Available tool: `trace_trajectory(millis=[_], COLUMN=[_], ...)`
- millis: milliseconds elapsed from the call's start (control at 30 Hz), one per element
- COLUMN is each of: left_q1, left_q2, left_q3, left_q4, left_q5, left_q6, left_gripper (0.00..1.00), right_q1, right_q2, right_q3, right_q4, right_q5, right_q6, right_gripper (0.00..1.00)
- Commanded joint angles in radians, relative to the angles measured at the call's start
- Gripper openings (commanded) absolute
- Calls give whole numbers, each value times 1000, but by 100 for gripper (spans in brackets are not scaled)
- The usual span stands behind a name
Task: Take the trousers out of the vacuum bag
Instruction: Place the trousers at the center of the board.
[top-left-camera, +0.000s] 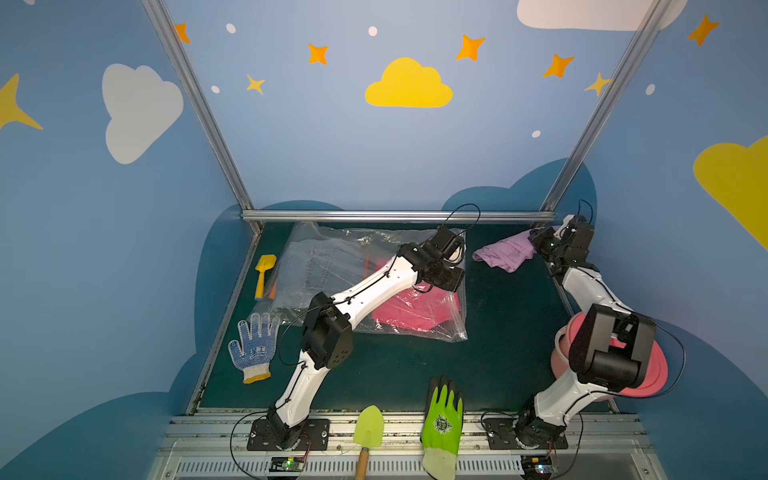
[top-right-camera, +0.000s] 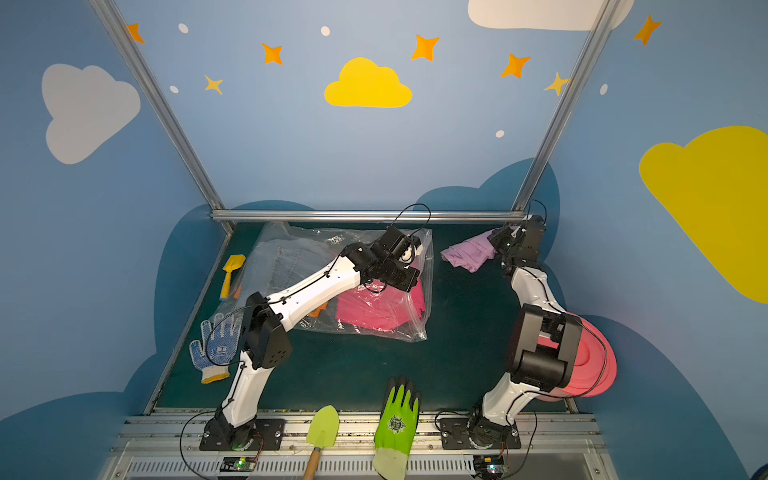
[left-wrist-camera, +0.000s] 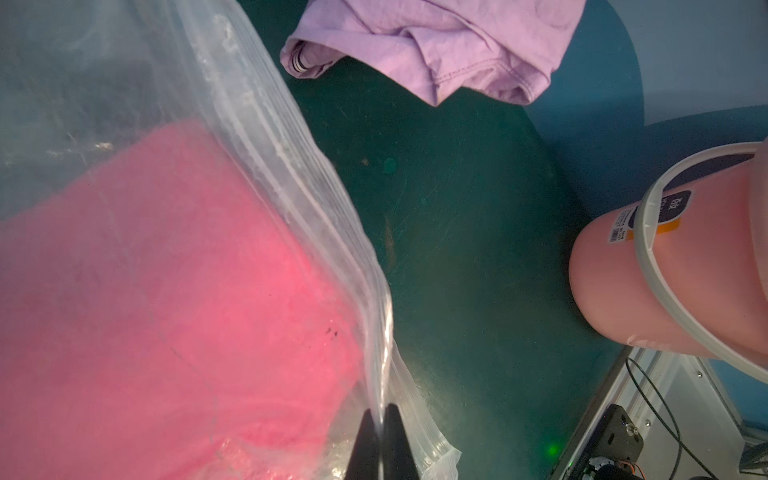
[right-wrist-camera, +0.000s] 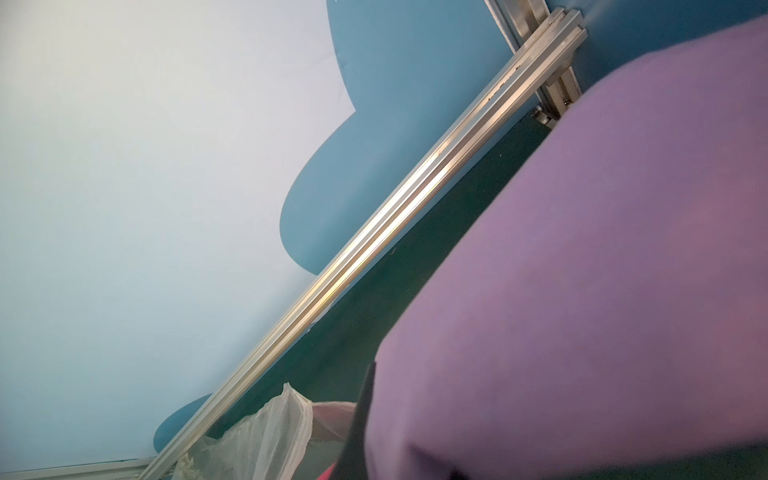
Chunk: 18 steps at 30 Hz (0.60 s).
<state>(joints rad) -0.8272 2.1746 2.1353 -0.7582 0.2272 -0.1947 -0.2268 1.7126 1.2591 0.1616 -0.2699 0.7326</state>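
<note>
Trousers: the lilac pair (top-left-camera: 505, 253) is out of the bag (top-left-camera: 374, 237) and hangs bunched from the right claw (top-left-camera: 537, 240), which is closed on its cloth above the far right corner of the worktop (top-left-camera: 498, 340). The pink pair (top-left-camera: 415, 309) and the denim pair (top-left-camera: 328, 266) lie inside the bag. An orange strip (top-right-camera: 318, 309) seems to lie in there too, beside the left arm. The left claw (left-wrist-camera: 380, 436) is closed on the film at the bag's mouth, by the zip strip (left-wrist-camera: 291, 166) next to the pink pair.

The step in hand, as I judge it, is setting the lilac pair down. It should go low onto bare worktop to the right of the bag and only then be released, so that no leg drapes over the mouth. The left pinch should hold the mouth raised and steady for the next reach.

Room is tight on the right. The back rail (top-left-camera: 395, 216) and the side wall are near that claw, and the pink bucket (left-wrist-camera: 665, 270) stands nearer the front. The green strip between bag and bucket is the free lane.
</note>
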Motion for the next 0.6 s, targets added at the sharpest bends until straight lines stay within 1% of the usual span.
trace_trajectory(millis=[0,167,567], left_q1=[5,5,7], left_q2=[-38,-38,-35], left_q3=[-7,-7,-13], left_q4=[-4,-4,-1], left_q5=[6,9,11], left_q6=[15,15,15], left_gripper=[5,5,5], right_q1=[0,3,3], right_q2=[-5,-5,-63], right_q3=[41,-7,-181], right_q4=[125,147,162], right_q5=[-8,-17,-16], right_q6=[30,49,71], right_gripper=[0,0,0])
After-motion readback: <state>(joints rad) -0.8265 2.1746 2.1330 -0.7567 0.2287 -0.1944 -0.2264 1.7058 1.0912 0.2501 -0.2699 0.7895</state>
